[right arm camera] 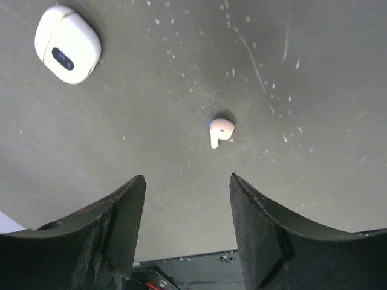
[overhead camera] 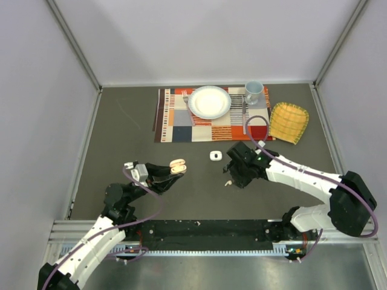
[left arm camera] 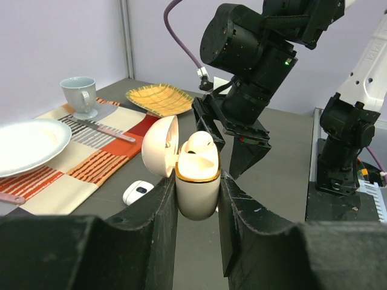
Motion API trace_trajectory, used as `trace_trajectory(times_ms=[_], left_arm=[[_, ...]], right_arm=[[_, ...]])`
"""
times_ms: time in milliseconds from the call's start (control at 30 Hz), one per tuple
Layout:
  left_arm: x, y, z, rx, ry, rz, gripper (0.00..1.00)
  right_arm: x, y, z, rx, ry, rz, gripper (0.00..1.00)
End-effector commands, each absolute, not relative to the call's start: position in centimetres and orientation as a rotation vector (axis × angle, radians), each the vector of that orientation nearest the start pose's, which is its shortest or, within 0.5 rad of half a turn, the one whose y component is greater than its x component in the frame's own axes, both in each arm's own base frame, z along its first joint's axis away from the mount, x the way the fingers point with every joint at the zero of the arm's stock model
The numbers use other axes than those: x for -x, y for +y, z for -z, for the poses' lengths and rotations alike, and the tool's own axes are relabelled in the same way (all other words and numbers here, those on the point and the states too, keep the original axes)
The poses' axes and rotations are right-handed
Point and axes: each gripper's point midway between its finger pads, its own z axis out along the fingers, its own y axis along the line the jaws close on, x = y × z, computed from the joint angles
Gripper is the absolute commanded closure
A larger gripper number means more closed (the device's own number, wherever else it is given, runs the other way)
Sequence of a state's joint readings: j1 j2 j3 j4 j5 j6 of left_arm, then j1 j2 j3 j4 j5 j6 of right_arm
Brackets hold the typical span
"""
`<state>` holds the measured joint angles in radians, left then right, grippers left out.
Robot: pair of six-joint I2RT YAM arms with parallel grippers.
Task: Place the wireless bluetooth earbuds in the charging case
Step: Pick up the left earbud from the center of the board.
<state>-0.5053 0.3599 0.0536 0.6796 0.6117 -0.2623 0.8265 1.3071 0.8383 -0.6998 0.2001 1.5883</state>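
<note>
Dark grey table (overhead camera: 121, 121) fills our view, closed in by pale walls (overhead camera: 36, 90). On the left we see the left gripper (overhead camera: 172, 170) raised above the surface and clamped tight on the charging case (left arm camera: 197, 187), a beige shell with a gold rim pinched upright between the two fingers. Its lid (left arm camera: 158, 147) is flipped open to one side, and one earbud (left arm camera: 199, 145) sits in the case. At the far middle we find a patchwork placemat (overhead camera: 181, 127) carrying a fork (overhead camera: 185, 96), a white plate (overhead camera: 210, 101), a knife (overhead camera: 243, 112) and a pale blue mug (overhead camera: 254, 92). Nearer, just off the placemat's front edge, a closed white case (overhead camera: 215, 156) lies flat on the table. A little to its right and closer to the arms, a loose earbud (right arm camera: 221, 131) lies on the bare surface. The right gripper (right arm camera: 187, 187) hangs over it, jaws apart and gripping nothing, with the earbud just beyond the fingertips. At the far right, beside the placemat, rests a yellow checked piece (overhead camera: 289, 122); cloth or dish, we cannot tell.
</note>
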Motion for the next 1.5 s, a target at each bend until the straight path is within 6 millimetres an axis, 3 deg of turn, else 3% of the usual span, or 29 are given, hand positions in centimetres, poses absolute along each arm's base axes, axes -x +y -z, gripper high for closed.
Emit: trace_trajectory(times_ms=[0, 733, 1467], left_arm=[[-15.4, -21.0, -21.4, -0.705, 1.150, 1.014, 1.00], [-15.3, -21.1, -21.4, -0.722, 1.147, 1.016, 1.00], [-15.5, -21.1, -21.0, -0.704, 1.169, 1.018, 1.00]], right_arm=[[-20.2, 20.8, -7.3, -1.168, 2.529, -0.384, 0.43], [-20.6, 20.9, -4.2, -1.250, 2.597, -0.253, 0.55], [-21.5, 21.4, -3.3, -1.350, 2.564, -0.257, 0.59]])
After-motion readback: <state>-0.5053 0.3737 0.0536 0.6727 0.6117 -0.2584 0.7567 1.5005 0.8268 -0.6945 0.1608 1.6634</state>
